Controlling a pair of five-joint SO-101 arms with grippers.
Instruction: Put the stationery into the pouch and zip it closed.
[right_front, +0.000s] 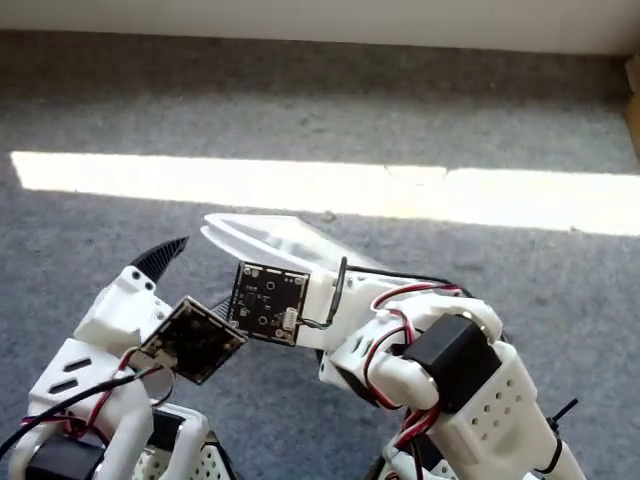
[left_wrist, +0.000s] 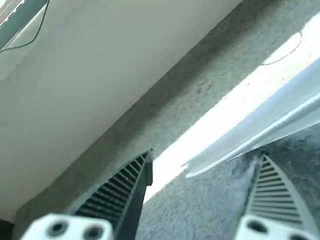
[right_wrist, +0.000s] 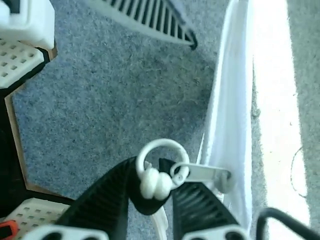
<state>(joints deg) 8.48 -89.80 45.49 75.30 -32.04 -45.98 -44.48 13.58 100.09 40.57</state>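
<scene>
The clear plastic pouch (right_front: 262, 236) is held edge-on above the grey carpet, just ahead of the right arm (right_front: 440, 360). My right gripper (right_wrist: 150, 176) is shut on the pouch's zipper pull (right_wrist: 200, 173), which carries a white ring and bead (right_wrist: 156, 184). The pouch's white zipper edge (right_wrist: 231, 100) runs away from those fingers. My left gripper (left_wrist: 206, 158) is open, and its black ribbed fingers (left_wrist: 125, 192) sit just short of the pouch's near corner (left_wrist: 260, 135) without touching it. In the high view its black finger (right_front: 160, 260) points up to the left of the pouch.
Grey carpet (right_front: 420, 110) covers the floor, crossed by a bright strip of sunlight (right_front: 400, 195). A pale wall (right_front: 320, 18) bounds the far side. A wooden edge (right_front: 634, 100) shows at the far right. Both arm bases crowd the near edge.
</scene>
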